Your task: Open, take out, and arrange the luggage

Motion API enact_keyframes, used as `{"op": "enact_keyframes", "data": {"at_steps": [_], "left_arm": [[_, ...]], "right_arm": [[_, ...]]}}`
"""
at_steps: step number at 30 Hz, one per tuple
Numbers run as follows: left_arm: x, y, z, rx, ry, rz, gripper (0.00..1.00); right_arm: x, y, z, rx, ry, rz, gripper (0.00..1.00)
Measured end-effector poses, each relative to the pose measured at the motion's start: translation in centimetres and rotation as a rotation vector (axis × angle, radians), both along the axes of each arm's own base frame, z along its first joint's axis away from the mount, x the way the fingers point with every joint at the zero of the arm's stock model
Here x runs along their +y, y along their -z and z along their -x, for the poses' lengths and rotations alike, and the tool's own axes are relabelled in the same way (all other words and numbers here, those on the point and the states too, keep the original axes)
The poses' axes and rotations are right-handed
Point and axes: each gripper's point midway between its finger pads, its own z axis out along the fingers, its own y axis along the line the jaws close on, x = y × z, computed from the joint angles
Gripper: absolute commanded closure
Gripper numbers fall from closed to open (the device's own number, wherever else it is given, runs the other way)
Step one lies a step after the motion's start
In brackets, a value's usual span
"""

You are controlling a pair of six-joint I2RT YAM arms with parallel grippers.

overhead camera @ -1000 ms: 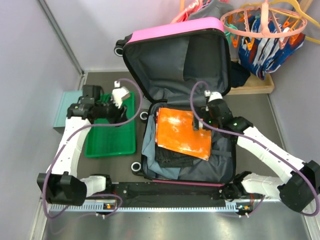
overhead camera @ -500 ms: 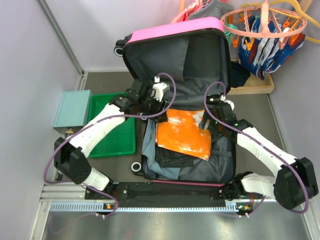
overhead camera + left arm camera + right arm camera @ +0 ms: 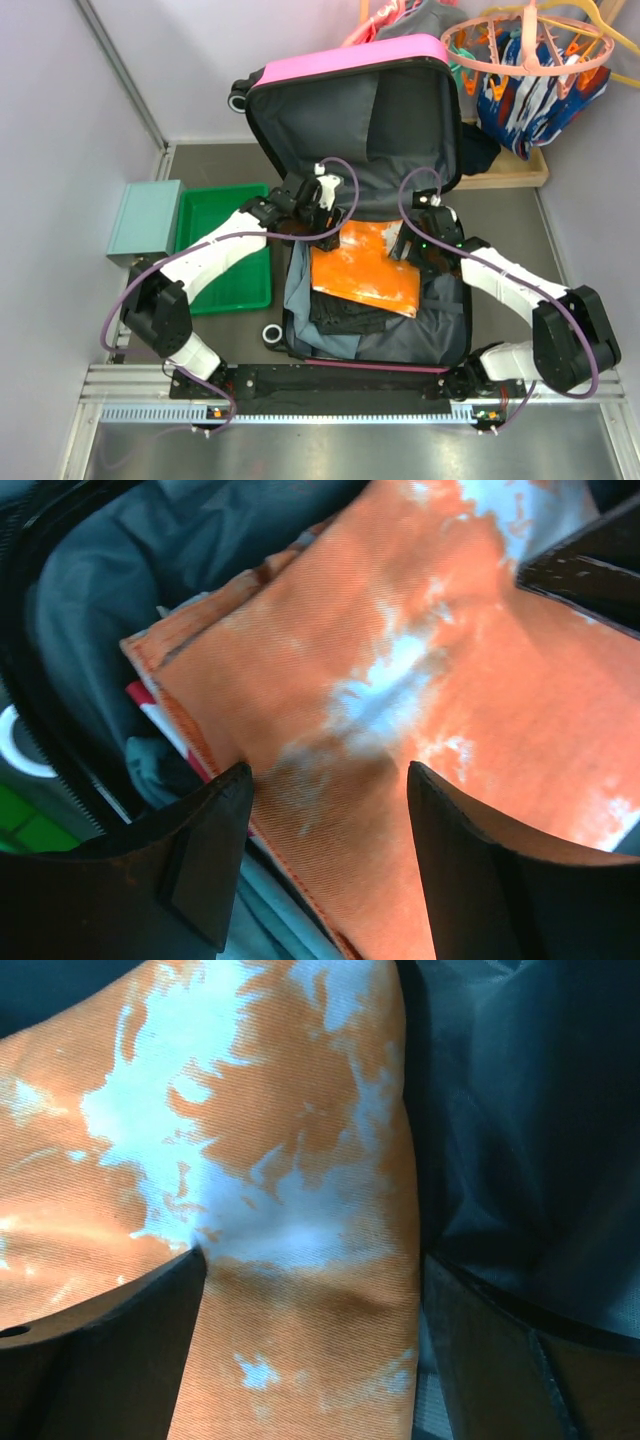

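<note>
Nearest to the arm bases we see the lower half of the luggage (image 3: 345, 62) lying flat on the floor, just beyond the rail, with one black wheel (image 3: 272, 333) at its near left corner. This half is filled with dark folded clothes (image 3: 345, 315), and an orange cloth with pale patches (image 3: 365, 272) lies on top of them.

Both arms reach over the far edge of this cloth. The left gripper (image 3: 328, 212) hangs above its far left corner with the jaws apart. In the left wrist view its fingers (image 3: 205, 845) stand on either side of bare cloth and nothing is between them. The right gripper (image 3: 405, 240) is at the far right corner, also with jaws wide. One right finger (image 3: 110, 1350) touches the cloth, but the cloth is not pinched.

To the left, a green tray (image 3: 205, 215) and a pale teal box (image 3: 145, 218) stand side by side.

Further back, the pink lid stands upright and shows its grey lining. Behind it at the right hangs a round peach hanger (image 3: 520, 45).
</note>
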Motion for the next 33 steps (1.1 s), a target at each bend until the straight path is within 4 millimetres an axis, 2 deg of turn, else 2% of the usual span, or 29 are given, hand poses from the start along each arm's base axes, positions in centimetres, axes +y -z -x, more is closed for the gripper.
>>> {"op": "enact_keyframes", "data": {"at_steps": [1, 4, 7, 10, 13, 14, 16, 21, 23, 24, 26, 28, 33], "left_arm": [[0.3, 0.2, -0.2, -0.003, -0.016, -0.012, 0.29], [0.9, 0.2, -0.7, -0.023, -0.051, -0.039, 0.22], [1.9, 0.3, -0.9, -0.031, -0.083, -0.066, 0.2], [2.8, 0.2, -1.1, -0.034, -0.107, -0.075, 0.21], [3.3, 0.6, -1.0, -0.02, -0.11, -0.071, 0.25], [3.2, 1.0, -0.8, -0.009, -0.099, -0.063, 0.31], [2.9, 1.4, -0.4, 0.017, -0.072, -0.043, 0.34], [1.5, 2.1, 0.1, 0.058, 0.0, -0.006, 0.68], [1.3, 2.5, -0.1, 0.073, 0.01, -0.007, 0.76], [1.2, 2.5, -0.2, 0.076, 0.015, -0.007, 0.77], [1.2, 2.4, -0.2, 0.075, 0.025, -0.005, 0.81], [1.2, 2.2, -0.3, 0.064, 0.038, -0.008, 0.98], [1.1, 1.8, -0.2, 0.035, 0.077, -0.012, 1.0]], "right_arm": [[0.1, -0.1, -0.1, -0.002, -0.001, -0.009, 0.16], [0.4, -0.1, -0.1, 0.001, -0.011, -0.025, 0.27], [1.0, -0.1, -0.3, -0.006, -0.027, -0.047, 0.47], [1.3, -0.2, -0.6, -0.019, -0.038, -0.063, 0.6], [1.3, -0.4, -0.7, -0.026, -0.04, -0.063, 0.67], [1.2, -0.5, -0.7, -0.03, -0.038, -0.06, 0.7], [1.1, -0.6, -0.6, -0.038, -0.043, -0.055, 0.77], [1.1, -0.9, -0.6, -0.06, -0.063, -0.049, 0.93], [1.0, -0.8, -0.6, -0.065, -0.07, -0.045, 0.97], [1.0, -0.8, -0.6, -0.066, -0.072, -0.044, 1.0], [1.0, -0.8, -0.6, -0.069, -0.076, -0.04, 1.0], [1.0, -0.9, -0.6, -0.072, -0.081, -0.037, 1.0], [0.8, -1.2, -0.5, -0.086, -0.102, -0.026, 1.0]]}}
